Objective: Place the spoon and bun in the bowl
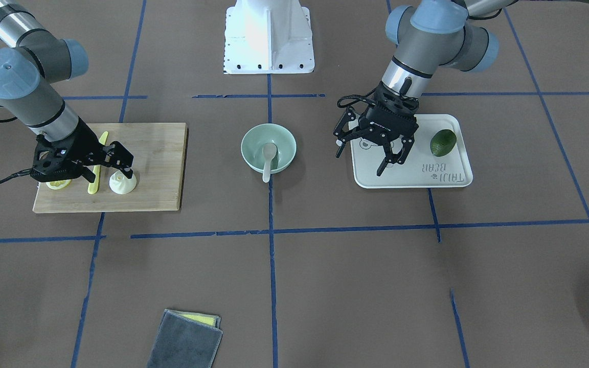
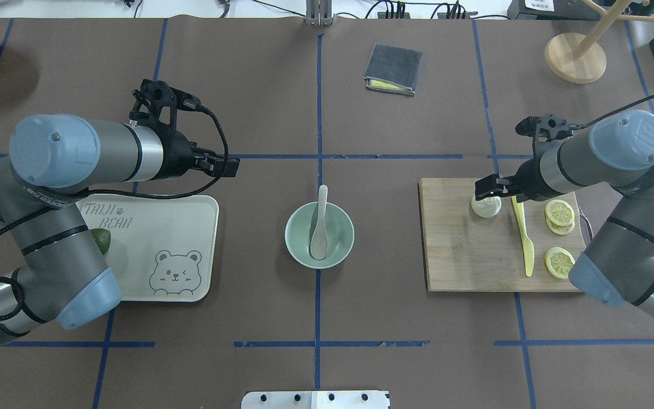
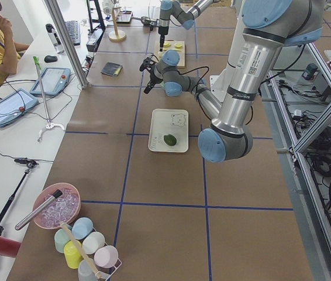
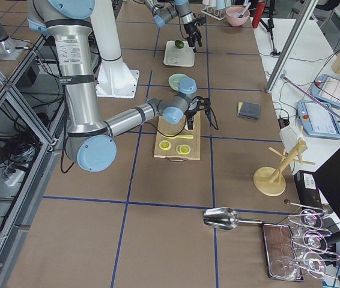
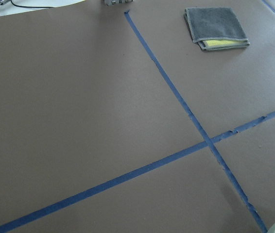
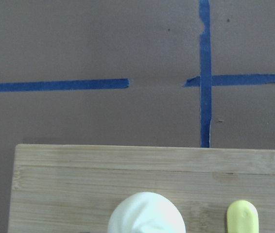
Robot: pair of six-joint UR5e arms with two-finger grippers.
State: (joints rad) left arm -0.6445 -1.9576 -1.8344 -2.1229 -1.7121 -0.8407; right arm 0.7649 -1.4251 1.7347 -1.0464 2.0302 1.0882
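The pale spoon [image 1: 269, 158] lies in the mint-green bowl [image 1: 249, 139] at the table's middle, its handle over the rim; both also show in the overhead view, spoon [image 2: 320, 224] and bowl [image 2: 294, 240]. The white pleated bun [image 1: 122, 184] sits on the wooden cutting board [image 1: 156, 168]. My right gripper [image 1: 110, 173] is open, low over the bun [image 2: 486, 208], with its fingers still above and to one side of it. The right wrist view shows the bun [image 6: 146, 213] just below. My left gripper [image 1: 360, 163] is open and empty, above the white tray's [image 1: 412, 174] inner edge.
A yellow plastic knife [image 2: 524, 244] and lemon slices [image 2: 560, 213] lie on the board beside the bun. A green avocado [image 1: 443, 142] sits on the tray. A folded grey cloth [image 2: 393, 69] lies far across the table. A wooden stand [image 2: 575, 57] is at the far right.
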